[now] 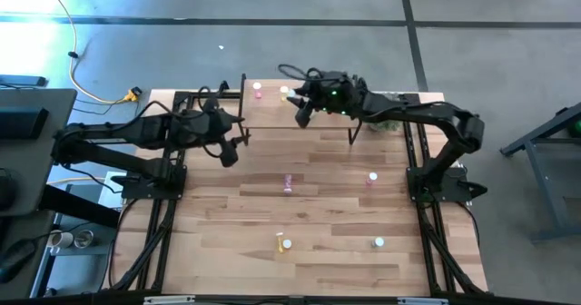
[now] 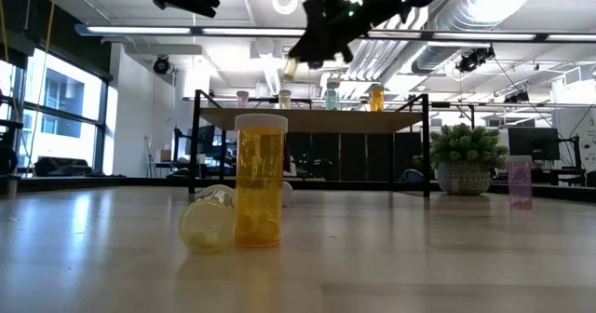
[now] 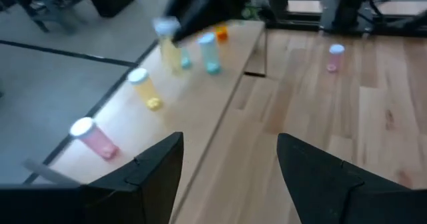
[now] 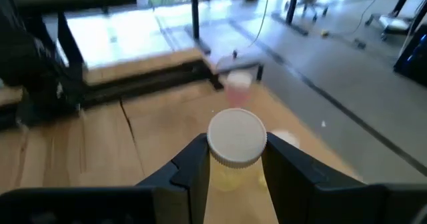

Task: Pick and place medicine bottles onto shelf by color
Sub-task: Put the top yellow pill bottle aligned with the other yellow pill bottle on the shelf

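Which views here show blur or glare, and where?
Left wrist view: the shelf and its bottles are smeared by motion blur. Right wrist view: the background is soft, while the white cap of the yellow bottle held in the right gripper is sharper. Low view: the orange bottle is crisp, with bright windows at the far left. High view: glare washes the upper left floor.

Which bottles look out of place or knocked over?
One pale yellow bottle lies on its side on the table, against the upright orange bottle. A purple bottle also lies on its side in the middle of the table. The others in view stand upright; the right gripper holds a yellow bottle.
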{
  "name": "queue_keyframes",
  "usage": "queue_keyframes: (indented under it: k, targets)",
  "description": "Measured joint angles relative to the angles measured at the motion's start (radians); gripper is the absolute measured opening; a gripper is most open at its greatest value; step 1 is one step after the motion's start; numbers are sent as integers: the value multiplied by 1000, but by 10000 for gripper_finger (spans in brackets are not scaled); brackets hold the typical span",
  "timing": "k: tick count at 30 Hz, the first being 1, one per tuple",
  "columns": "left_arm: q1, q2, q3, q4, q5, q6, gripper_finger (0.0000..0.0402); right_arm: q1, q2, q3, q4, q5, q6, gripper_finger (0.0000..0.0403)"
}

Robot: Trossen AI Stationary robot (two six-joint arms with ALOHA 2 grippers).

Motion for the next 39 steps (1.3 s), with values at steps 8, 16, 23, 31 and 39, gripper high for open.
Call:
queue_keyframes:
  k: [8, 16, 23, 31, 39]
  targets:
    - [0, -1, 0, -2, -26, 0, 229, -1, 52, 43, -69, 0, 5, 116]
    - [0, 8, -1, 5, -31, 0, 229, 15, 48, 62, -55, 0, -3, 116]
    - [0, 8, -1, 7, -31, 0, 229, 15, 48, 106, -108, 7, -21, 116]
    - [0, 8, -1, 14, -30, 0, 229, 26, 107, 106, -127, 8, -22, 116]
    - [0, 8, -1, 19, -30, 0, 229, 26, 133, 106, -129, 11, -46, 116]
